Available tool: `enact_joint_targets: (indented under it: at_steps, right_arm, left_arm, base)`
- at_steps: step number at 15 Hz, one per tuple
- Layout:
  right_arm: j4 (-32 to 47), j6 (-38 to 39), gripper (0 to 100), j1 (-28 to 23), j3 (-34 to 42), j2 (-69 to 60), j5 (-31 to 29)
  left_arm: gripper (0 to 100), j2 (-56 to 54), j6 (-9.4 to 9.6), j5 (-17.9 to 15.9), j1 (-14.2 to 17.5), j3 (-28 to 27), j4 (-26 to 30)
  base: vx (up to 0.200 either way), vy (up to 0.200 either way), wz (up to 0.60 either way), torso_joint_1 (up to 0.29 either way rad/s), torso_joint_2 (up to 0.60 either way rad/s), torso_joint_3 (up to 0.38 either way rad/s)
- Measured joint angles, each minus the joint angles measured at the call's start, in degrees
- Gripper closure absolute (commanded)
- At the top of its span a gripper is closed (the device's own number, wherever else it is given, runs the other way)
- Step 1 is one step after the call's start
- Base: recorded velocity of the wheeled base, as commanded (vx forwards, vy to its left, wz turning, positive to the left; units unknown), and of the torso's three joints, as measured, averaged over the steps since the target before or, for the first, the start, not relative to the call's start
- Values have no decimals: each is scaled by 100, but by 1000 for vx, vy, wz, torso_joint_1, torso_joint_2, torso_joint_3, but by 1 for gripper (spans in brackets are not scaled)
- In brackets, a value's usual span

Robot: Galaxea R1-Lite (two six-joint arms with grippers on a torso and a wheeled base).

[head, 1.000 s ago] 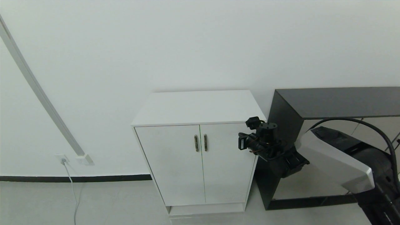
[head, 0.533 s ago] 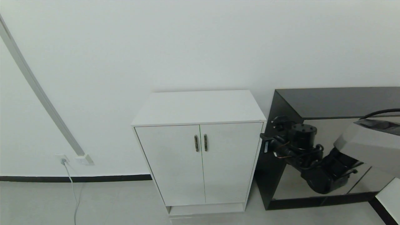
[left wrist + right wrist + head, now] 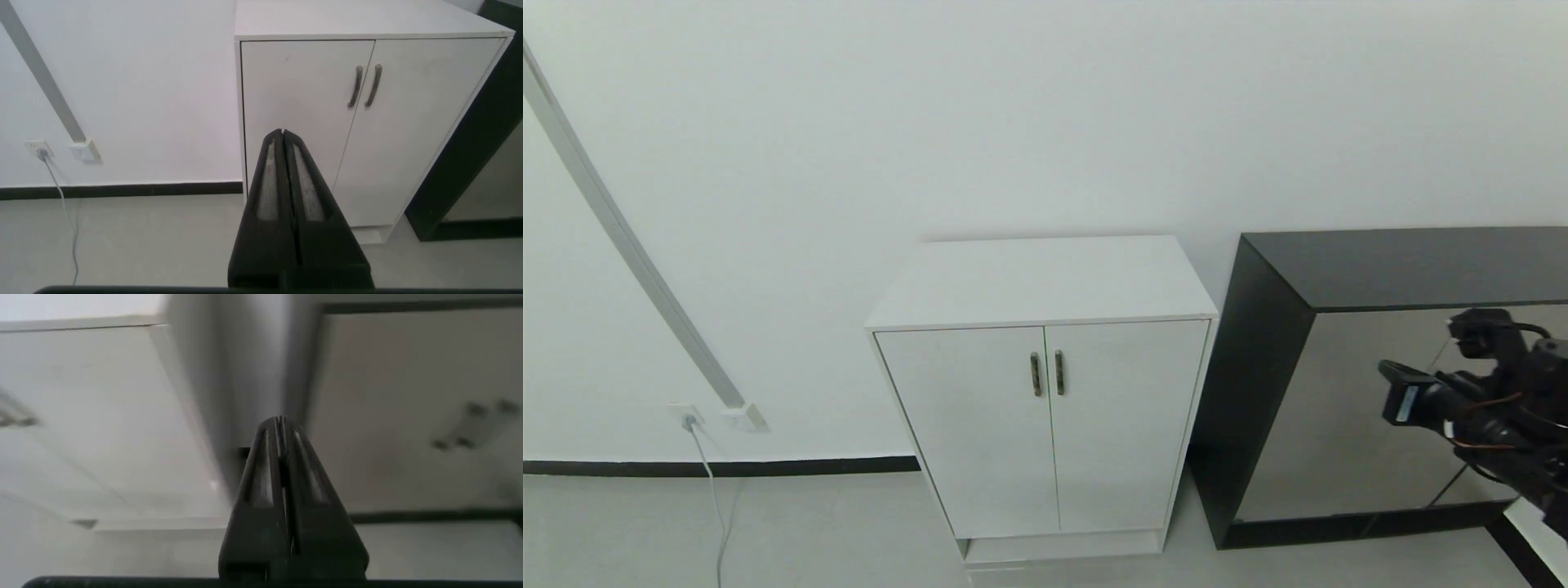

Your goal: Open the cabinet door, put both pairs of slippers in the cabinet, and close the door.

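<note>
White wall [image 3: 1045, 122], closed cabinet [image 3: 1045, 425], right hand [image 3: 1395, 394] before grey doors

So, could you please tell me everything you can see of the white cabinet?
The white cabinet is an upright unit of what looks like matt white board, with a flat top. Its left door and right door are shut, meeting at a centre seam, each with a vertical dull-metal handle high beside it. Below sits a recessed plinth. It stands on the grey floor against the white wall, a black unit with grey doors close on its right.
</note>
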Motion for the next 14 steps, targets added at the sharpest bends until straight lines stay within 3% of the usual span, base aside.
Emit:
enact_joint_targets:
  at_steps: [3, 7, 10, 14]
  right_arm:
    - [96, -229, 100, -741, 850, -958, 90]
    - [675, -366, 100, -1253, 1381, -2169, 350]
    - [2092, -432, 100, -1389, 1502, -3390, 612]
    - [4812, -491, 100, -1428, 1514, -5203, 1064]
  left_arm:
    - [100, 0, 0, 2, 0, 0, -2]
    - [100, 0, -5, -2, 0, 0, -2]
    - [100, 0, -7, -5, 0, 0, -2]
    - [100, 0, -7, -5, 0, 0, -2]
  base:
    - [0, 0, 0, 0, 0, 0]
    - [0, 0, 0, 0, 0, 0]
    - [0, 0, 0, 0, 0, 0]
    - [0, 0, 0, 0, 0, 0]
